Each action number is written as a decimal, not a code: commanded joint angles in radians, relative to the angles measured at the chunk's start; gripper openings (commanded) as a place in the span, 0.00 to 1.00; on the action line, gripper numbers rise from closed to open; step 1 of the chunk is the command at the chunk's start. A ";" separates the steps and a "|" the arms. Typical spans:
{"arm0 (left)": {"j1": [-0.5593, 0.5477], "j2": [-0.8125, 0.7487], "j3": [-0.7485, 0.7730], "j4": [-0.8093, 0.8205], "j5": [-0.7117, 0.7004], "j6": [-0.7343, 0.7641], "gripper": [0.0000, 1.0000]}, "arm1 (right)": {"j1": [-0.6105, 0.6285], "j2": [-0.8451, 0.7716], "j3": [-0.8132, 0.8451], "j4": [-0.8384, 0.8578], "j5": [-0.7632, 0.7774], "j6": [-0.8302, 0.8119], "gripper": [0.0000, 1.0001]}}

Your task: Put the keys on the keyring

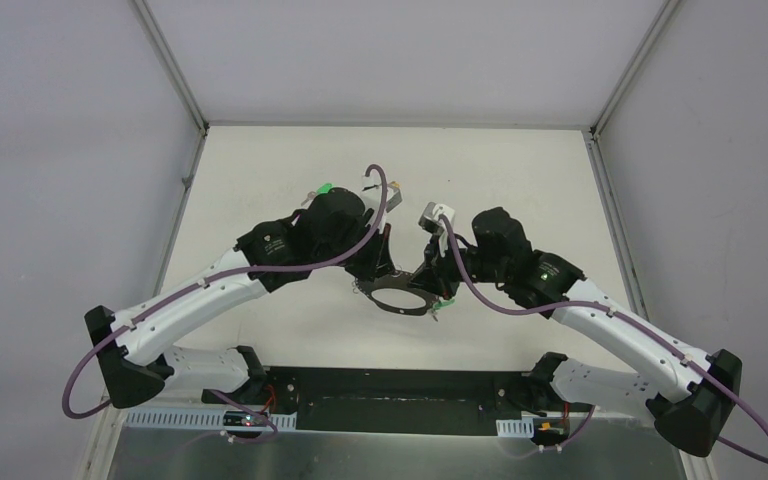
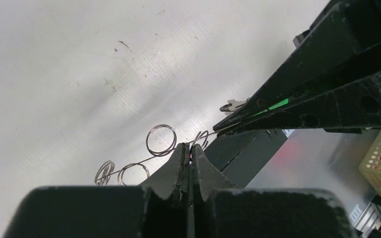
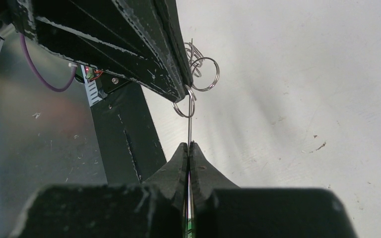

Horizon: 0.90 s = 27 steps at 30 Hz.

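Black, scuffed fingers of the right gripper (image 3: 189,146) fill the bottom of its wrist view. They are pressed together on the rim of the keyring's flat, dark ring-shaped plate, seen edge-on. That plate runs directly away from them to the left gripper's fingertips, so its long axis lies left to right, roughly along the table's near edge. Small round split rings (image 3: 206,74) of bright steel hang off the plate beside those fingertips.

Seen from the left wrist, the left gripper (image 2: 190,148) is likewise clamped on the plate, with several little coils strung beside it. A bright green sliver (image 2: 277,104) shows between the right fingers; I cannot tell whether it is a key.

From above, the keyring is a dark oval loop between both grippers, in the air over roughly the middle of the pale, faintly ribbed table (image 1: 500,170).
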<state>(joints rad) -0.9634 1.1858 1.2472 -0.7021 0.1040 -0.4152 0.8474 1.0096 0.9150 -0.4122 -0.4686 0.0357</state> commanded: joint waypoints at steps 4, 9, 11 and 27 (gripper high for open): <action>-0.002 0.034 0.091 -0.136 -0.164 -0.043 0.00 | -0.001 -0.056 0.007 0.105 -0.004 0.043 0.00; -0.001 0.037 0.111 -0.133 -0.129 0.020 0.00 | -0.001 -0.052 -0.016 0.117 -0.016 0.047 0.00; -0.001 0.035 0.122 -0.127 -0.081 0.064 0.00 | 0.000 -0.051 -0.023 0.119 -0.027 0.040 0.01; -0.002 0.007 0.122 -0.114 0.265 0.403 0.00 | -0.001 -0.254 -0.157 0.405 -0.066 -0.028 0.82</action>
<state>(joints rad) -0.9672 1.2247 1.3369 -0.8417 0.2485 -0.1455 0.8474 0.8146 0.8021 -0.1806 -0.4915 0.0441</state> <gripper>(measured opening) 0.008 0.810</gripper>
